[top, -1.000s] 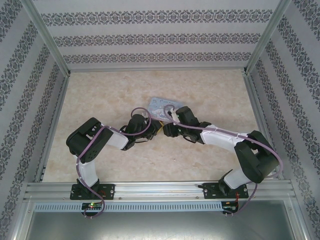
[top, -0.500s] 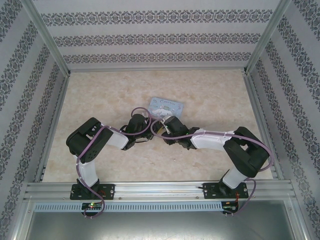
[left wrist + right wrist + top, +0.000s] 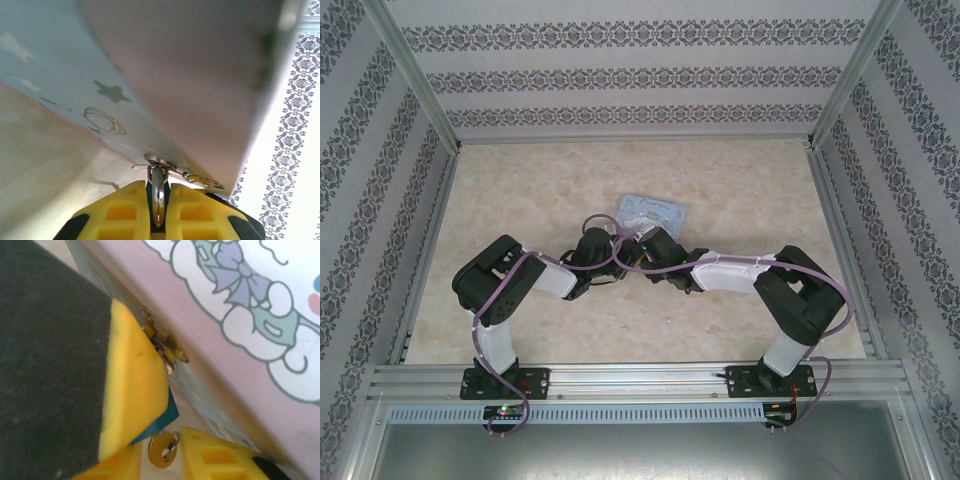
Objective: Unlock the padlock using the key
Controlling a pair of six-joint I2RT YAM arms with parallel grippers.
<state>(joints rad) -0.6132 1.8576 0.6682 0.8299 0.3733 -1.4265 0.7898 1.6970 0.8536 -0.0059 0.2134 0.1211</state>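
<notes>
The padlock (image 3: 168,416) hangs from the hasp (image 3: 160,340) of the tin (image 3: 260,300), between the fingers of the left gripper; whether they clamp it, you cannot tell. The right gripper closes on the key (image 3: 158,190) at the tin's edge. Hold the lock steady before you seat the key.

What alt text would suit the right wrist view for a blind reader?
The key, small and brassy, sits between the yellow pads of the right pincer, just below the teal padlock. A big black finger looms at the left; a cartoon tin lies behind.
</notes>
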